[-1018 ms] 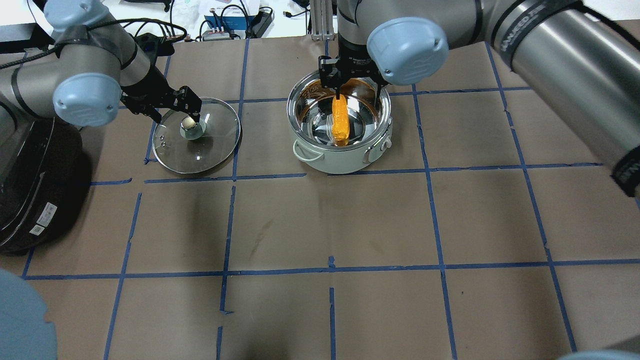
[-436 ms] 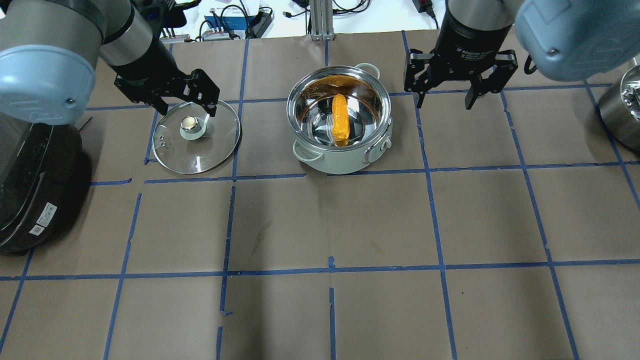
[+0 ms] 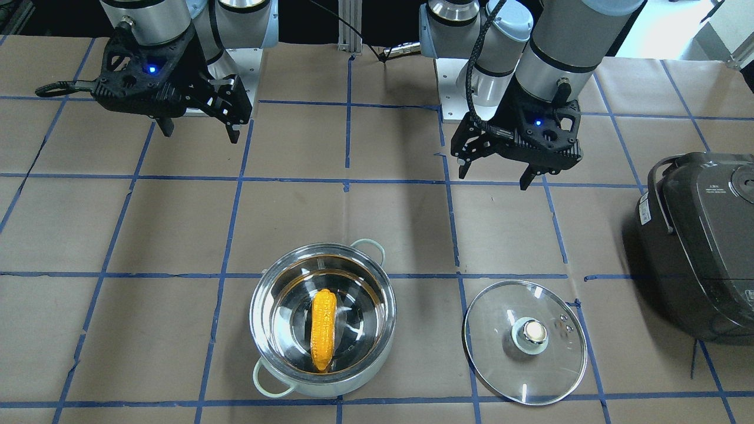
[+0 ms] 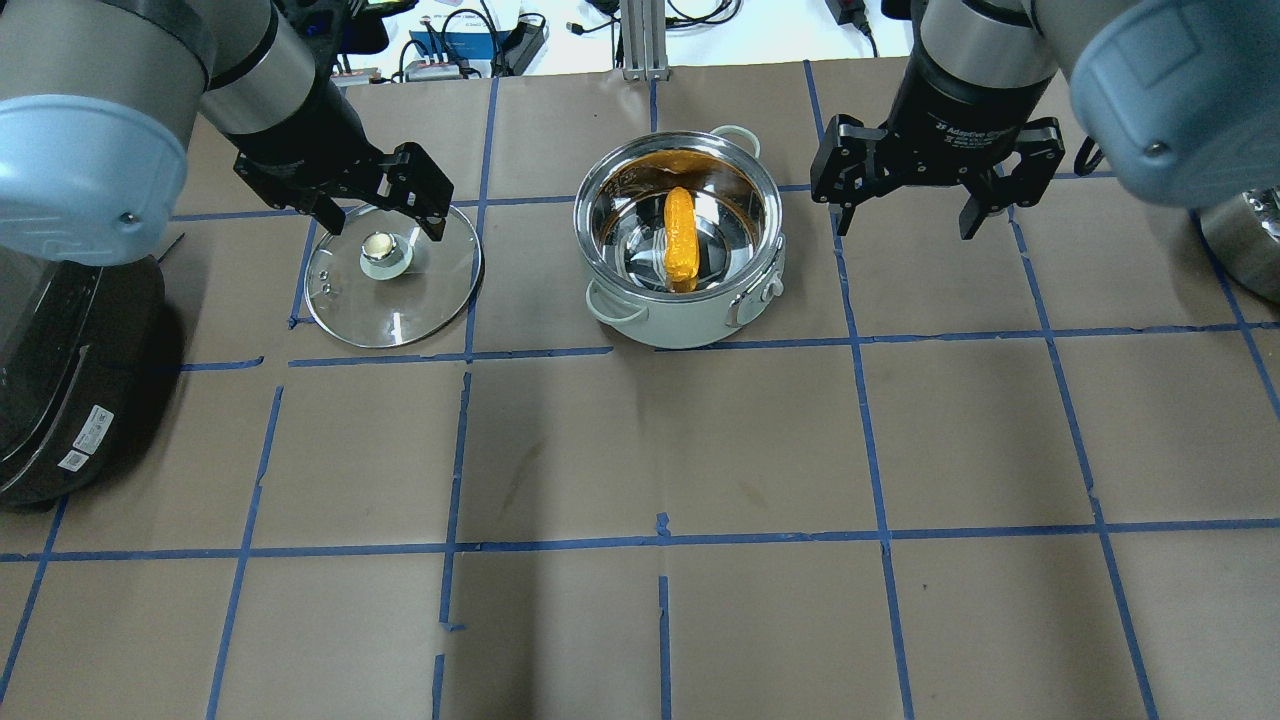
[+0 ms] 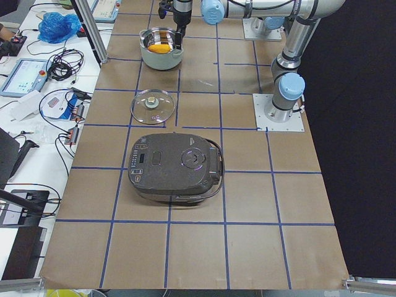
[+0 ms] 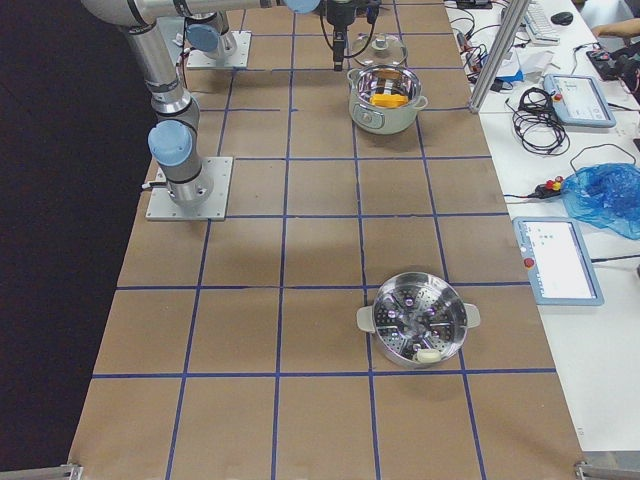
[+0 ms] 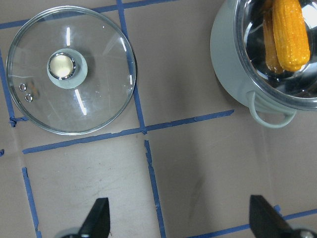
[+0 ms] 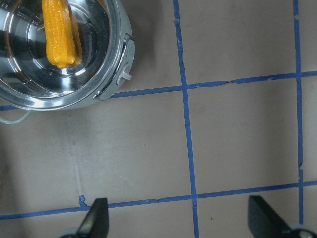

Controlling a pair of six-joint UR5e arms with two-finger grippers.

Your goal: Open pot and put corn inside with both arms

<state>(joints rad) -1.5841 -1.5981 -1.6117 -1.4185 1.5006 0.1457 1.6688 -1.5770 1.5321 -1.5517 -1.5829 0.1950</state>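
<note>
The steel pot (image 4: pixel 690 325) with mint handles stands open at the back middle of the table. The yellow-orange corn (image 4: pixel 679 237) lies inside it, and also shows in the front view (image 3: pixel 323 330). The glass lid (image 4: pixel 420 300) lies flat on the table to the pot's left, knob up. My left gripper (image 4: pixel 380 225) is open and empty, raised over the table on the lid's near side. My right gripper (image 4: pixel 905 230) is open and empty, raised to the right of the pot. The left wrist view shows the lid (image 7: pixel 99 89) and the corn (image 7: pixel 292 32); the right wrist view shows the corn (image 8: pixel 58 34).
A large dark grey rice cooker (image 4: pixel 60 380) sits at the table's left edge, near the lid. A steel steamer basket (image 6: pixel 418 320) stands far to the right. Blue tape lines grid the brown table cover. Cables and boxes lie past the far edge.
My right gripper has risen out of the pot and moved right, leaving the corn inside. My left gripper has lifted off the lid's knob and stands higher.
</note>
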